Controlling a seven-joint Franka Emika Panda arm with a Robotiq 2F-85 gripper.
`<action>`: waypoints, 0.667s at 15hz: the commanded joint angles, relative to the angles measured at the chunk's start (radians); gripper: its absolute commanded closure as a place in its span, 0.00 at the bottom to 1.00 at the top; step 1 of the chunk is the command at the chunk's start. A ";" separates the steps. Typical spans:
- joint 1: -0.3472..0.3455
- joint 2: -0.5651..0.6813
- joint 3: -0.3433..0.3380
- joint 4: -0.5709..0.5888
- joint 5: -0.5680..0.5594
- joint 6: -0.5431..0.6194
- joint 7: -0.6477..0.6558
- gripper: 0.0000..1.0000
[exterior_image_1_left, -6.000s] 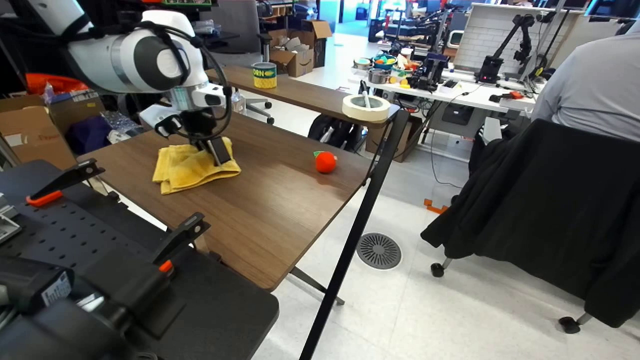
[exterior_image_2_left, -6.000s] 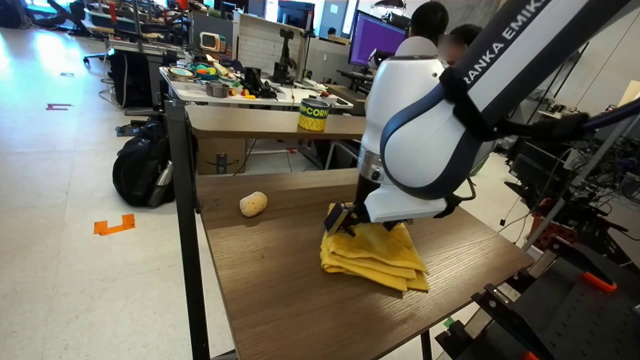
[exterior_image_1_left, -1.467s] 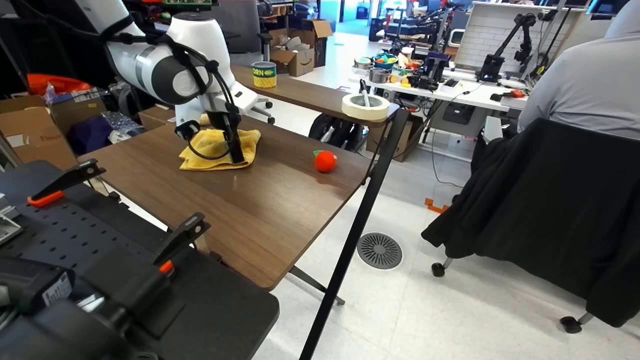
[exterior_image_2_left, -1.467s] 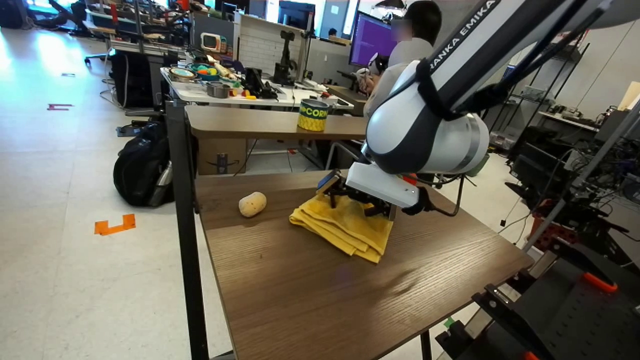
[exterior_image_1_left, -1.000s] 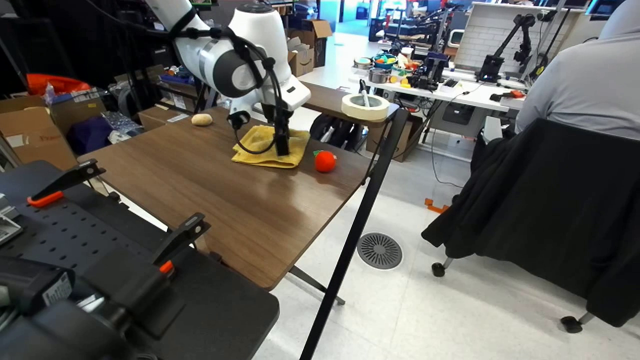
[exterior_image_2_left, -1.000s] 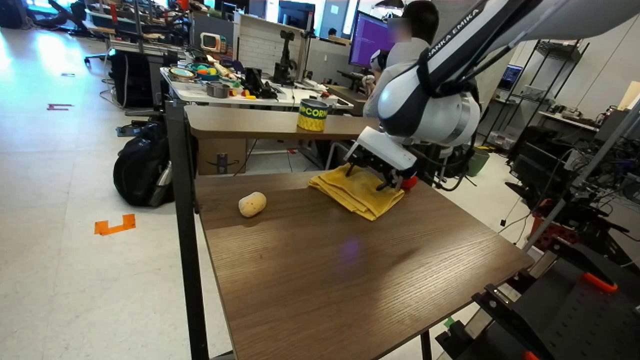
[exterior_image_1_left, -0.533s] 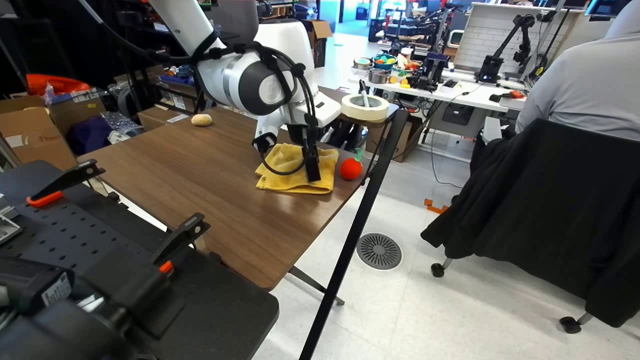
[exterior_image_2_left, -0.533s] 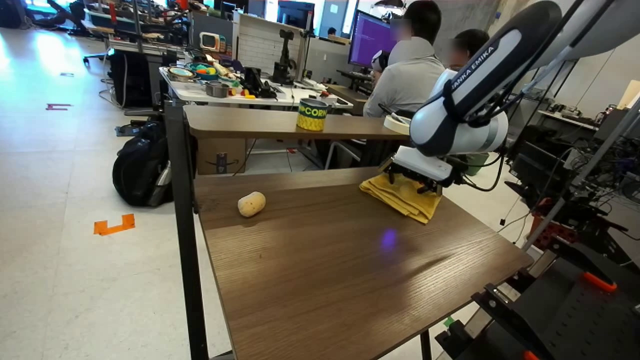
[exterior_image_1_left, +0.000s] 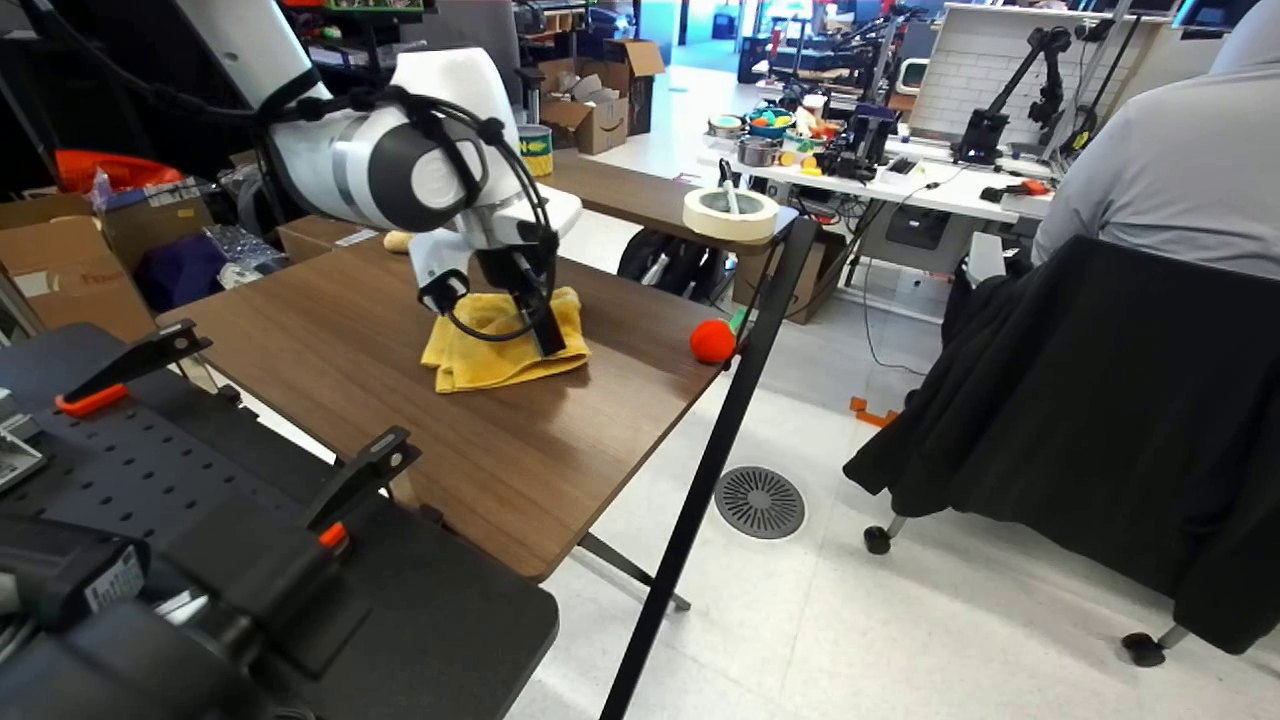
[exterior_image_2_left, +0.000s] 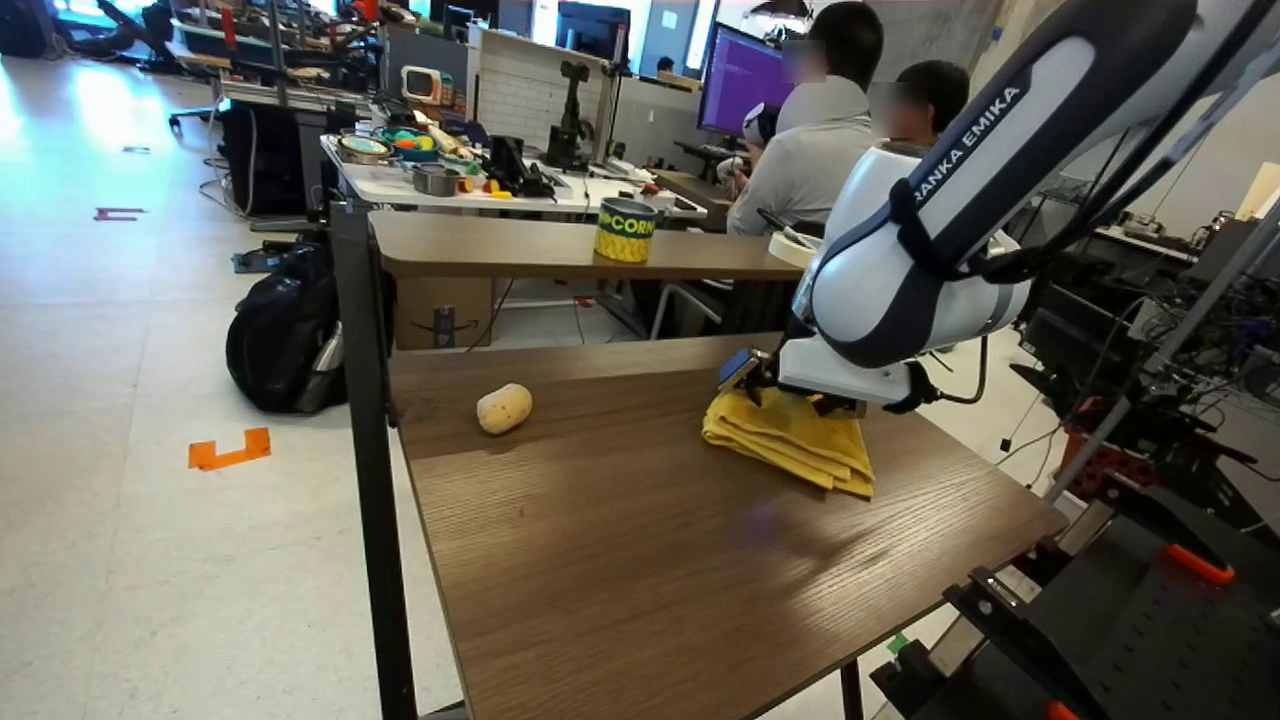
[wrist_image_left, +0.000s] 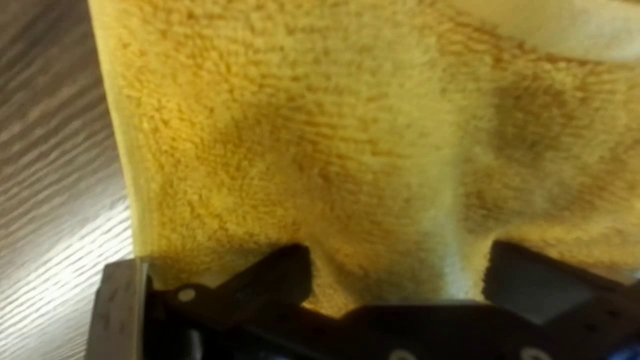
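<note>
Resting on the yellow cloth (exterior_image_2_left: 792, 438), the hand (wrist_image_left: 397, 273) is spread, a gap across it and nothing pinched that I can see. The cloth lies folded in layers on the bench (exterior_image_2_left: 610, 570), its top rumpled. Clear of it sit a red fruit (exterior_image_1_left: 712, 342) near the bench's edge and a pale potato (exterior_image_2_left: 505, 408).

In both exterior views the desk (exterior_image_1_left: 480, 470) is looked down on at a slant, from different angles, with the yellow cloth (exterior_image_1_left: 490, 364) and the white bench (exterior_image_1_left: 925, 203) beyond shared. In an exterior view a black perforated board (exterior_image_1_left: 150, 440) is caught close at lower left. In an exterior view the arm (exterior_image_2_left: 870, 290) is shown large at upper right. In the wrist view the yellow cloth is faced very closely from just above, the claw (wrist_image_left: 398, 270) being framed along the lower edge.
</note>
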 joint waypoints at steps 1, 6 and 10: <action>0.084 -0.039 0.065 -0.132 -0.012 0.054 -0.073 0.00; 0.267 -0.088 0.072 -0.208 -0.010 0.002 -0.050 0.00; 0.321 0.001 -0.002 -0.086 0.015 -0.035 0.026 0.00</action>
